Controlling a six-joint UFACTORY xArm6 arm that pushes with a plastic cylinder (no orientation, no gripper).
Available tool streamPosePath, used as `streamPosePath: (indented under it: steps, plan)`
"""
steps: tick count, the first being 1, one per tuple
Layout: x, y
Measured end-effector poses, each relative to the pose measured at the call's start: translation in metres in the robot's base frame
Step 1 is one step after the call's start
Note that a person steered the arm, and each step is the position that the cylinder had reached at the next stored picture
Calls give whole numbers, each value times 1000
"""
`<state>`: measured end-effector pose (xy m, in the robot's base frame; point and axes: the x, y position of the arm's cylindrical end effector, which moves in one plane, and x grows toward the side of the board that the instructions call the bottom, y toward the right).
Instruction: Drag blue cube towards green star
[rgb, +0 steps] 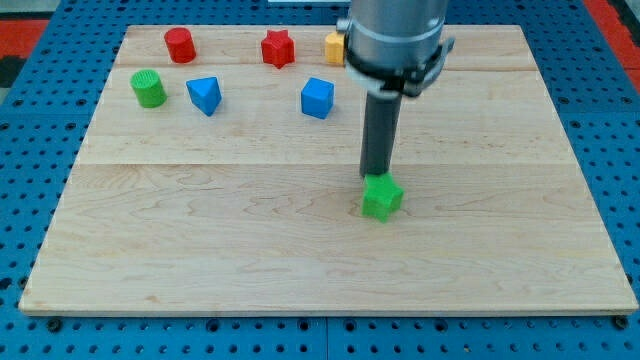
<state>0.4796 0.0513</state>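
The blue cube (317, 98) sits on the wooden board near the view's top, left of the rod. The green star (382, 198) lies right of the board's middle. My tip (376, 177) stands at the star's top edge, touching or nearly touching it. The tip is well below and to the right of the blue cube.
A red cylinder (179, 45), a red star (278, 48) and an orange block (335, 46), partly hidden by the arm, line the top edge. A green cylinder (148, 88) and a blue triangular block (205, 95) sit at upper left. The wooden board (200, 250) is ringed by blue pegboard.
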Motion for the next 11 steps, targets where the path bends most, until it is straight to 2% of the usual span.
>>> streamPosePath:
  steps: [1,2,3,6,7,8,9,11]
  plan:
    - [-12,-42]
    - [20,-68]
    - [25,-24]
    - [-111,-125]
    - [-143,-141]
    - [-164,-87]
    - [-139,-43]
    - [-94,0]
